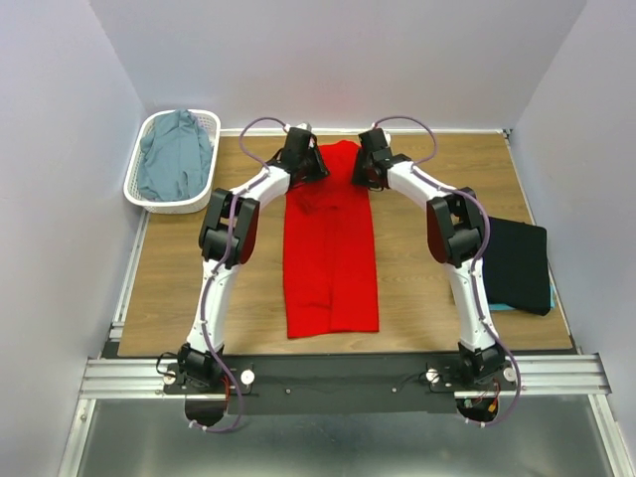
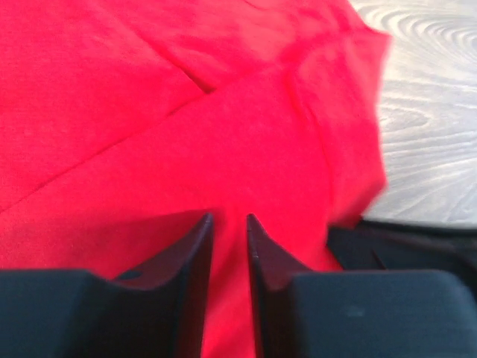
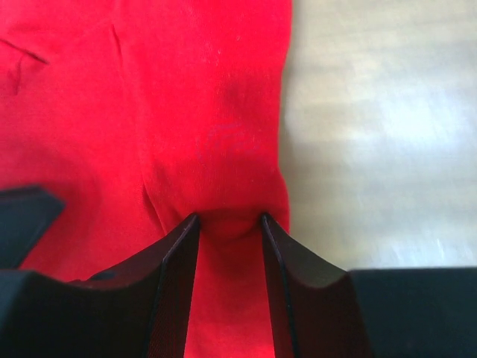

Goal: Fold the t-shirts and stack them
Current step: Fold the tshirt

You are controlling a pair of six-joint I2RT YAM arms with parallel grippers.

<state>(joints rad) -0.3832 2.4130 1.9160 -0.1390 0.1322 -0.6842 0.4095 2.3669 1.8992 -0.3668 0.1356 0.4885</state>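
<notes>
Left gripper [image 2: 229,218], right gripper [image 3: 229,218] over bright red cloth t-shirt [image 1: 331,248] at far end — lift level, fold onto near hem.

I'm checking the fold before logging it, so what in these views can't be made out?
Top view: the left arm and right arm cover the red t-shirt's far end.
Top view: the black t-shirt covers the teal t-shirt except a sliver.
Top view: the grey-blue t-shirt hides the basket's bottom.
Left wrist view: the left pincer's own fingers hide whether cloth is pinched.
</notes>
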